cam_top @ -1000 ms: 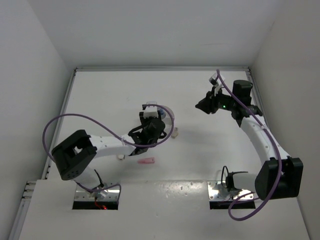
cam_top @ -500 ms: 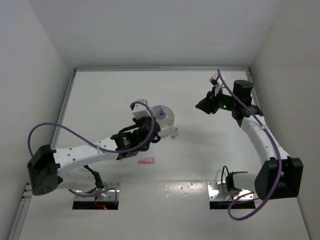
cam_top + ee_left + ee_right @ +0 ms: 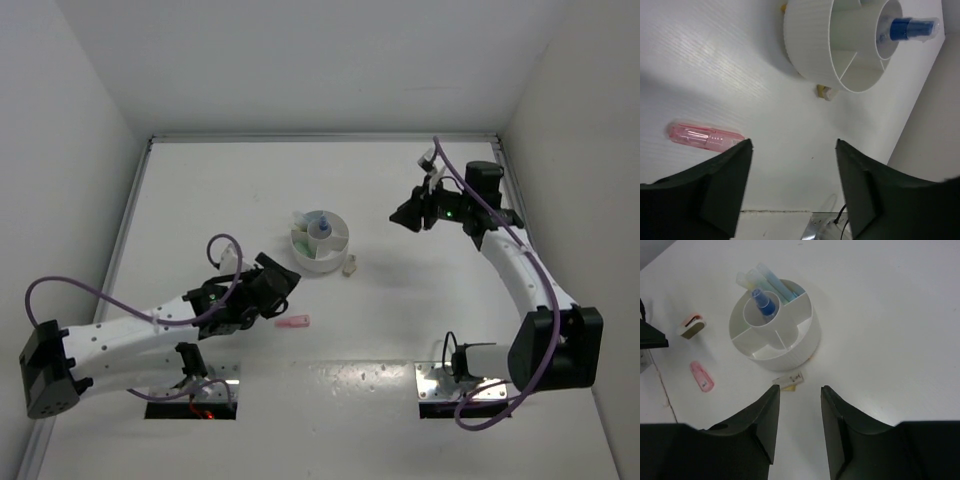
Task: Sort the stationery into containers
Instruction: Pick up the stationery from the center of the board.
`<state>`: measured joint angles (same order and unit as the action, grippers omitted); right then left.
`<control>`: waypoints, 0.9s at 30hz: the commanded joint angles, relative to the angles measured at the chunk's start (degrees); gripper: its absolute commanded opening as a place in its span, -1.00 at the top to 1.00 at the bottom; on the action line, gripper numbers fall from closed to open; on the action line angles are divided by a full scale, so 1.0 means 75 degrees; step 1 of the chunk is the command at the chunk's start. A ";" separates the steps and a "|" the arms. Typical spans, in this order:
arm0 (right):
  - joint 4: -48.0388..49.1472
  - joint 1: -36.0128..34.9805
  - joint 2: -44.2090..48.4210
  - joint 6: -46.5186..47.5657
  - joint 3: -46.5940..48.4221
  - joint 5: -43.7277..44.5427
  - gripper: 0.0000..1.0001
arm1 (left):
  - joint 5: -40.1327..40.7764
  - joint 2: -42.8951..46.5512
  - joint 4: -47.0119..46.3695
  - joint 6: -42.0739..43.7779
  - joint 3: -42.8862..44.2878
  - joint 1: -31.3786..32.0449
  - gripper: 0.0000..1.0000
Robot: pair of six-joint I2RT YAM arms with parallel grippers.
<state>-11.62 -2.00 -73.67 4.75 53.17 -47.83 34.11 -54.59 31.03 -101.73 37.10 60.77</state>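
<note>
The round white tub [image 3: 322, 262] stands mid-table. A blue piece [image 3: 319, 224] stands in its centre cup, and pale yellow and blue pieces [image 3: 767, 280] lie in one compartment. A pink piece [image 3: 293, 322] lies on the table in front of the tub, and a beige piece [image 3: 349, 267] lies by its wall. My left gripper [image 3: 287, 287] is open and empty, near-left of the tub, with the pink piece [image 3: 705, 137] beside its left finger. My right gripper [image 3: 397, 215] is open and empty, held high to the right of the tub [image 3: 790, 352].
A small pink-and-beige eraser-shaped piece [image 3: 691, 326] lies left of the tub in the right wrist view; the left arm hides it from the top camera. White walls close the table on the left, back and right. Metal base plates [image 3: 455, 385] sit at the near edge.
My left arm has drawn back from over the tub toward the near left, uncovering the tub. The right arm has hardly moved. The loose pieces lie where they were.
</note>
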 commanded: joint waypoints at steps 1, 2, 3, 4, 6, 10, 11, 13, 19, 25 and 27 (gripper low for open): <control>-0.0604 -0.0108 -0.0290 0.0418 0.0246 -0.0675 0.18 | -0.0036 -0.0138 0.0211 -0.0757 0.0255 -0.0052 -0.39; -0.2348 -0.0248 -0.0592 0.2091 0.0723 -0.0978 0.06 | 0.0057 -0.0337 0.0211 -0.0605 0.0430 -0.0052 -0.13; -0.3154 -0.0377 -0.0793 0.2909 0.1017 -0.1121 -0.06 | 0.0232 -0.0339 0.0211 -0.0383 0.0560 -0.0052 0.01; -0.3846 -0.0529 -0.0992 0.3590 0.1426 -0.1343 -0.17 | 0.0466 -0.0408 0.0559 0.0164 0.0712 -0.0052 0.09; -0.5077 -0.1044 -0.1368 0.5274 0.1524 -0.1357 -0.32 | 0.1285 -0.0409 0.0959 0.1961 0.1309 -0.0215 0.04; -0.4769 -0.2168 -0.1194 0.5998 0.1197 -0.0610 -0.57 | 0.3195 -0.0200 0.2864 0.2723 0.2399 -0.0287 -0.83; -0.4767 -0.2403 -0.1193 0.6127 0.1103 -0.0479 -0.57 | 0.3477 -0.0047 0.3022 0.2841 0.2517 -0.0287 -0.92; -0.4767 -0.3048 -0.1123 0.6432 0.1102 -0.0292 -0.60 | 0.4087 0.0316 0.3116 0.3169 0.2658 -0.0287 -0.99; -0.3061 -0.5410 -0.1297 0.4530 0.1242 0.1476 -0.50 | 0.4884 0.1417 0.3035 0.4001 0.2671 -0.0427 -0.99; -0.2799 -0.7465 -0.3710 0.2250 0.2566 0.3271 -0.03 | 0.5142 0.1911 0.3198 0.3722 0.1933 -0.0427 -0.95; -0.2506 -0.7864 -0.4132 0.1711 0.2834 0.3985 -0.03 | 0.5295 0.2086 0.3525 0.3534 0.1839 -0.0427 -0.89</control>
<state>-33.01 -57.08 -100.64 27.44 71.11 -27.88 69.82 -39.64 54.00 -74.24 52.34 58.13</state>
